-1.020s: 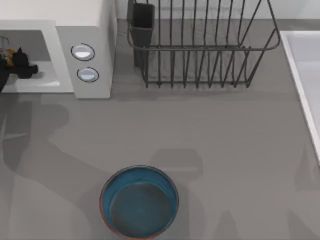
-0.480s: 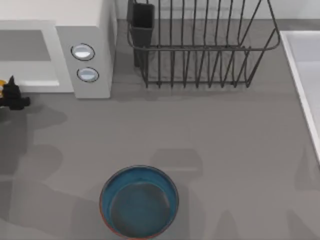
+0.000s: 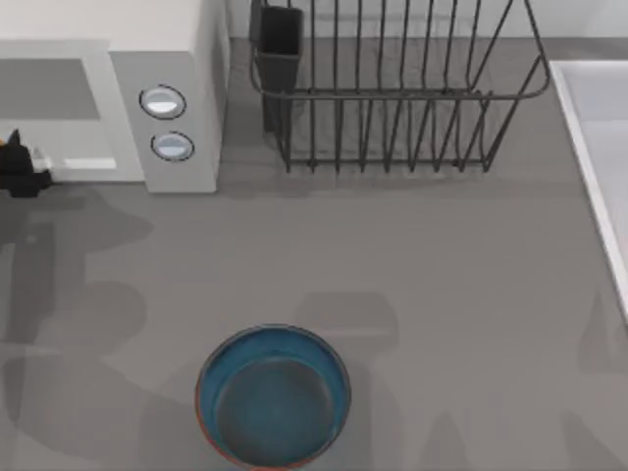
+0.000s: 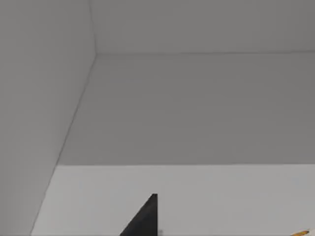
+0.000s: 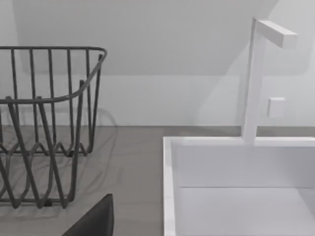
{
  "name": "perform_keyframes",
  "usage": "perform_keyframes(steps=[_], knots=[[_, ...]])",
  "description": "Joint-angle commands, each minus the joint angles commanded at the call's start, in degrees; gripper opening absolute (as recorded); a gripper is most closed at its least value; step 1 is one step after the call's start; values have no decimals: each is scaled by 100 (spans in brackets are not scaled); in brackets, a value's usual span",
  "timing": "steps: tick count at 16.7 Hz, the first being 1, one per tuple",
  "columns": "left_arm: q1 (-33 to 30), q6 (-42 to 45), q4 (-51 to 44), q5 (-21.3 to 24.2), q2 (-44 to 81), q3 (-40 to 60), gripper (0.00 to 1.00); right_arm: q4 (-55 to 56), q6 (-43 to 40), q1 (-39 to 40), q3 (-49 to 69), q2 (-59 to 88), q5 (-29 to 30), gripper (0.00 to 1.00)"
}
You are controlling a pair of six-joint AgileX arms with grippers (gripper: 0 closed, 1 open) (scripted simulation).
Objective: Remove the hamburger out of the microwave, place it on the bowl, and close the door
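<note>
Grey table (image 3: pixel 442 255) | one microwave (image 3: pixel 177 59) | two buttons (image 3: pixel 163 101) | one bowl (image 3: pixel 273 396)

Left hand (image 3: pixel 18 169) low at the table's far left edge, dark fingers pointing right.

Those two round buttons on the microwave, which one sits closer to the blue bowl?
The lower button on the microwave panel; the other button sits above it in the top view, farther from the bowl.

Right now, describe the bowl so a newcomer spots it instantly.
Start at the white microwave at the table's far left, then drop to the near edge. The bowl sits there alone: round and deep, blue inside with a reddish-brown rim, unlike the dark wire rack behind.
</note>
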Motion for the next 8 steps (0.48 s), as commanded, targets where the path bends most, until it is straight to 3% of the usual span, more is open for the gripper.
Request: perform_keyframes(steps=[4,8], knots=[[4,6,-1229,-12,-1142,48,0,0,0,0,0,0,0,100],[7,9,-1699,-17,-1601,80,0,0,0,0,0,0,0,100]])
